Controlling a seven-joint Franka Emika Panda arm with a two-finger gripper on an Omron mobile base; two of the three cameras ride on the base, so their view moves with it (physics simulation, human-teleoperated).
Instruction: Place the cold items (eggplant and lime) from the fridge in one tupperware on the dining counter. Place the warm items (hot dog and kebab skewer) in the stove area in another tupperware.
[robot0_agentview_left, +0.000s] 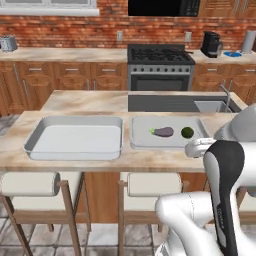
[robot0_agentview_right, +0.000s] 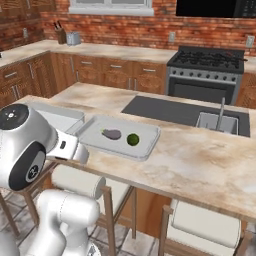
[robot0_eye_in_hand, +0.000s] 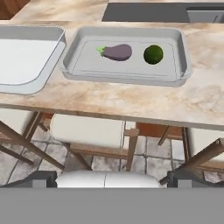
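Left base view. The table (robot0_agentview_left: 150, 157) carries two grey tupperware trays side by side. The landmark here is the tupperware with the produce (robot0_agentview_left: 142, 142). The eggplant (robot0_agentview_left: 163, 132) lies inside it, near its middle. The lime (robot0_agentview_left: 187, 132) sits in the same tray, just beside the eggplant on the side away from the second tupperware (robot0_agentview_left: 35, 145), apart from it. The second tupperware stands just beside the landmark tray, nearly touching. The stove (robot0_agentview_left: 160, 67) stands well behind the landmark tray, against the brick wall. Stools (robot0_agentview_left: 30, 185) stand below the table edge, in front of the trays.

Right base view. The landmark tray (robot0_agentview_right: 147, 145) lies on the table (robot0_agentview_right: 200, 160). The eggplant (robot0_agentview_right: 112, 134) and lime (robot0_agentview_right: 133, 139) rest in it, close together, not touching. The sink (robot0_agentview_right: 215, 122) is set into the table well beyond the tray. The second tupperware (robot0_agentview_right: 70, 114) is partly hidden by the arm.

Hand view. The gripper (robot0_eye_in_hand: 112, 179) is open, jaws standing wide apart, holding nothing, in front of the table edge and well short of the landmark tray (robot0_eye_in_hand: 183, 65). Eggplant (robot0_eye_in_hand: 117, 52) and lime (robot0_eye_in_hand: 153, 54) lie inside it. The second tupperware (robot0_eye_in_hand: 54, 54) is beside it.
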